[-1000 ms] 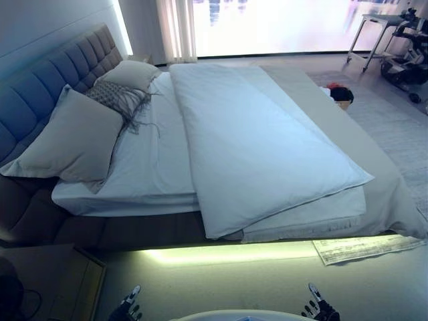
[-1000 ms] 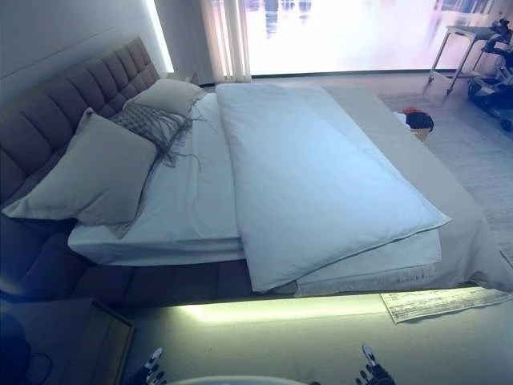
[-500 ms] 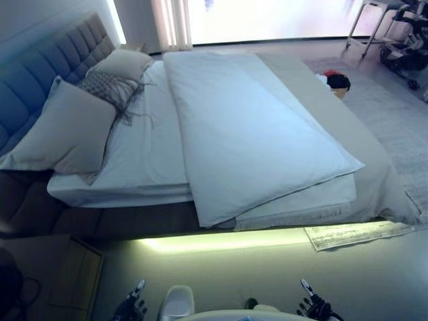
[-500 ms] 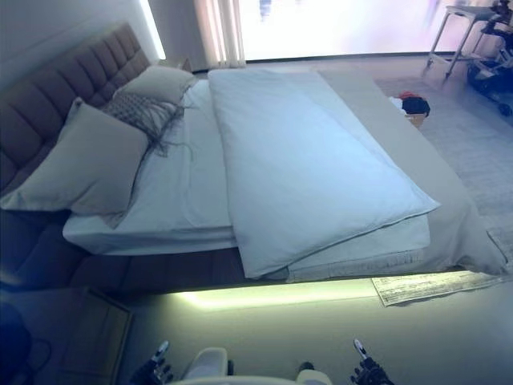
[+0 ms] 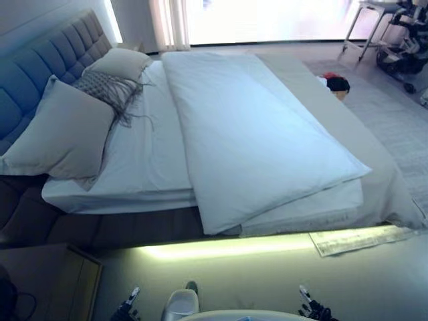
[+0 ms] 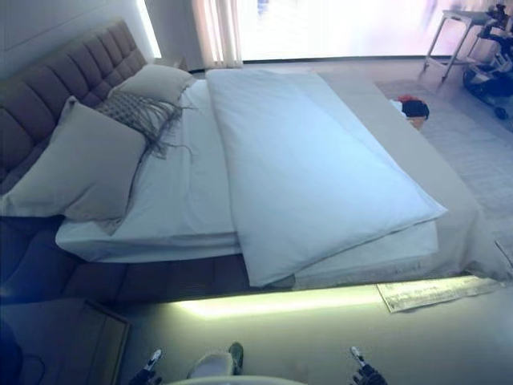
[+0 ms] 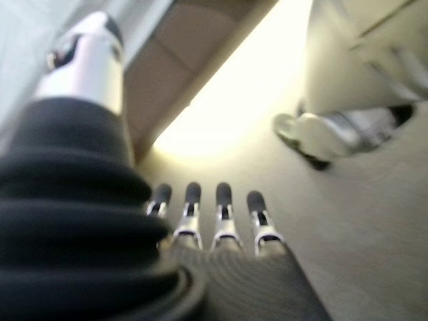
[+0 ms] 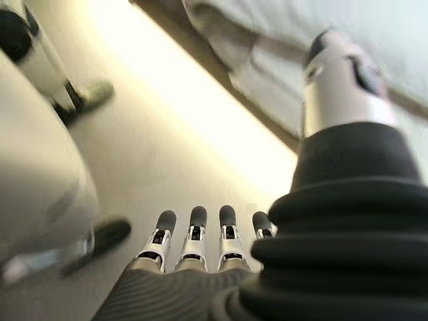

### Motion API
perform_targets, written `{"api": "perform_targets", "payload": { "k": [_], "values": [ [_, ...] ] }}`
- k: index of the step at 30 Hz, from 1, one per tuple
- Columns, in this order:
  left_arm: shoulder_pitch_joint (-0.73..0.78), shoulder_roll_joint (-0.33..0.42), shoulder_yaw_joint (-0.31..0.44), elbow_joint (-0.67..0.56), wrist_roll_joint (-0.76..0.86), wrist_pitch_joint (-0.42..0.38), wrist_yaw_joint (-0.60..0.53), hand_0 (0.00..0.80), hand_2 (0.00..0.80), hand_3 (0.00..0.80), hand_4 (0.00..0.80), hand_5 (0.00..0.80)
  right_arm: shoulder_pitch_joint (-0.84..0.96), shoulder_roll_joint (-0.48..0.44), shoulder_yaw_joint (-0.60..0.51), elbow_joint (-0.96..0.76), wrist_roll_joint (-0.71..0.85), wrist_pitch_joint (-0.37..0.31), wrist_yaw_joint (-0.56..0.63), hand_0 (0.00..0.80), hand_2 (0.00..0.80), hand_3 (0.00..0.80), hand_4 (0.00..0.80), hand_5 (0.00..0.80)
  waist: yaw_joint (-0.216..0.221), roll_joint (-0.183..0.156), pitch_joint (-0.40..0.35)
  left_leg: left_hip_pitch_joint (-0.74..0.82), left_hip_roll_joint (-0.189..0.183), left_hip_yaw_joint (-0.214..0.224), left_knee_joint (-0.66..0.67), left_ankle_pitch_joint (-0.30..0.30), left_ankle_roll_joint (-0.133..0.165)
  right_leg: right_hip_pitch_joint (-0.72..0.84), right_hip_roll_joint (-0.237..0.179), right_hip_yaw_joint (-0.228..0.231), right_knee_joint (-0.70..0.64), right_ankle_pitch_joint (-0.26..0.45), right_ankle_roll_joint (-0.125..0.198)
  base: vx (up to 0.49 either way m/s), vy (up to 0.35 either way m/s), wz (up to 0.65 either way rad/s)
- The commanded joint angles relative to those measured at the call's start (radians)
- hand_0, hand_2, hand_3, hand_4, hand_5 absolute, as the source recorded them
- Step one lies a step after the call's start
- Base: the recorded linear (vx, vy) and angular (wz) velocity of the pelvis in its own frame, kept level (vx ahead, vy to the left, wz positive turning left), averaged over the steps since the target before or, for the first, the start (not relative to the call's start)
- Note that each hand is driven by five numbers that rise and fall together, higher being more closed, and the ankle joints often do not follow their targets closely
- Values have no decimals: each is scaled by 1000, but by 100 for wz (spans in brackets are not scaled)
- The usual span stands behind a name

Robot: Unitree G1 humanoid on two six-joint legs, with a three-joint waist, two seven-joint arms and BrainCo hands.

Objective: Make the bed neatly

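The bed (image 5: 134, 224) lies across the head views, its tufted headboard (image 5: 40, 73) at the left. A white duvet (image 5: 247, 134) is folded into a long slab and lies skewed across the mattress, one corner hanging over the near edge above the glowing strip under the frame, its far end reaching the window side. A white sheet (image 5: 144, 154) shows bare between the duvet and the pillows. A large pillow (image 5: 63, 134) leans against the headboard nearest the robot; a fringed grey cushion (image 5: 107, 90) lies behind it, and a second pillow (image 5: 124, 61) beyond that. A beige cover (image 5: 374, 180) drapes off the foot of the bed on the right, and a patterned rug lies on the floor just beside it. A nightstand (image 5: 50, 281) stands at the lower left. Both hands hang low over the floor, well apart from the bed: the left hand (image 7: 214, 221) has its fingers straight and holds nothing, and the right hand (image 8: 194, 244) is likewise open-fingered and empty.
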Motion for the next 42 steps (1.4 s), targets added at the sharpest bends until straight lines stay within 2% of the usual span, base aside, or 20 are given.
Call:
{"api": "perform_targets", "payload": {
  "k": [1,2,3,5,8,9,11,12,13,15,17,19,23,26,30,37,39,40,41,42],
  "values": [
    [-31,12,-41,-10,57,8,-9,0,0,0,0,0,-50,-42,-21,-40,17,-51,0,0,0,0,0,0,-4,43,-12,-91,49,-47,9,21,-11,96,-14,24,43,168,39,237,153,12],
    [-33,14,-46,-11,62,10,-12,0,0,0,0,0,-49,-41,-21,-41,16,-54,-4,0,0,0,0,0,-4,41,-16,-88,43,-44,6,18,-6,84,-21,29,59,185,42,278,191,9],
    [-37,20,-59,-14,67,16,-21,0,0,0,0,0,-47,-46,-21,-39,7,-53,-8,0,0,0,0,0,-18,50,-14,-61,34,-46,-8,9,10,17,-42,39,175,263,45,238,144,0],
    [-44,25,-66,-15,68,23,-25,0,0,0,0,0,-44,-59,-17,-32,-11,-46,-1,0,0,0,0,0,-43,65,-7,-8,29,-47,-43,7,24,-96,-31,55,222,293,31,251,96,-6],
    [-59,22,-86,-20,47,21,-17,0,0,0,0,0,-54,-67,3,-18,-25,-35,10,0,0,0,0,0,-76,81,13,69,43,-43,-104,14,11,-221,21,42,106,273,9,201,-95,-1],
    [-63,21,-93,-26,32,15,-18,0,0,0,0,0,-62,-67,11,-19,-14,-35,15,0,0,0,0,0,-82,79,28,89,43,-40,-118,4,4,-269,25,30,30,303,16,92,-245,2],
    [-88,22,-105,-46,0,5,-13,0,0,0,0,0,-102,-64,20,-26,8,-36,9,0,0,0,0,0,-100,66,68,109,36,-31,-127,-38,-4,-387,30,19,-93,415,42,-29,-268,-15],
    [-111,23,-110,-58,-17,1,-9,0,0,0,0,0,-130,-60,21,-38,23,-36,-1,0,0,0,0,0,-107,65,92,109,43,-21,-116,-62,-7,-431,31,14,-118,434,47,-124,-256,-19],
    [-132,22,-109,-60,-26,-8,-4,0,0,0,0,0,-151,-52,21,-46,45,-38,-24,0,0,0,0,0,-112,63,110,101,52,-11,-89,-85,-5,-446,34,20,-109,416,43,-60,-259,1],
    [-121,0,-99,-61,-35,-21,18,0,0,0,0,0,-151,-43,17,-62,19,-21,-82,0,0,0,0,0,-118,51,114,96,62,-21,-36,-104,-3,-431,44,40,-50,390,40,120,-205,54],
    [-96,-23,-91,-48,8,-27,-6,0,0,0,0,0,-133,-53,-5,-52,73,-32,-94,0,0,0,0,0,-114,40,98,124,83,-14,-25,-114,-13,-382,30,5,-47,374,40,223,-137,97],
    [-86,-42,-90,-32,16,-41,0,0,0,0,0,0,-126,-63,-20,-40,83,-22,-95,0,0,0,0,0,-114,40,84,162,92,-18,-57,-104,-23,-345,32,-15,-78,375,38,209,-53,65],
    [-81,-32,-84,-24,42,-29,8,0,0,0,0,0,-145,-83,-29,-39,115,-24,-116,0,0,0,0,0,-109,58,57,196,97,-23,-123,-86,-48,-322,37,-37,-110,370,34,93,7,11],
    [-83,-21,-77,-20,54,-22,-3,0,0,0,0,0,-152,-90,-38,-43,114,-26,-88,0,0,0,0,0,-112,72,50,217,98,-21,-152,-84,-59,-318,33,-48,-120,371,39,42,31,0],
    [-57,-16,-68,-20,74,-14,-12,0,0,0,0,0,-142,-87,-24,-54,61,-55,-71,0,0,0,0,0,-114,82,42,255,91,-11,-177,-93,-62,-303,23,-62,-135,376,50,102,38,-7],
    [-39,-1,-69,-41,62,6,3,0,0,0,0,0,-168,-86,-17,-69,77,-47,-41,0,0,0,0,0,-88,90,55,274,89,40,-185,-99,-56,-318,-25,-143,-81,372,76,87,-14,-11],
    [-41,-3,-70,-39,53,-1,-1,0,0,0,0,0,-183,-86,-22,-69,112,-41,-22,0,0,0,0,0,-89,85,62,267,86,32,-122,-130,-63,-338,-22,-135,-66,363,58,84,-33,-22],
    [-35,-6,-61,-38,47,-5,-14,0,0,0,0,0,-187,-87,-27,-73,123,-42,-9,0,0,0,0,0,-87,87,72,242,89,15,-34,-126,-75,-338,-10,-124,-52,342,39,115,8,-11],
    [-32,-9,-61,-39,34,-8,-26,0,0,0,0,0,-191,-89,-30,-79,132,-45,-5,0,0,0,0,0,-79,85,87,175,92,-23,59,-81,-90,-327,-5,-113,-51,329,23,64,39,-1],
    [-35,-18,-72,-46,16,-15,-41,0,0,0,0,0,-202,-93,-26,-91,159,-58,-16,0,0,0,0,0,-62,85,116,57,87,-80,133,-17,-107,-307,-2,-95,-57,312,10,-32,91,6]
  ]
}}
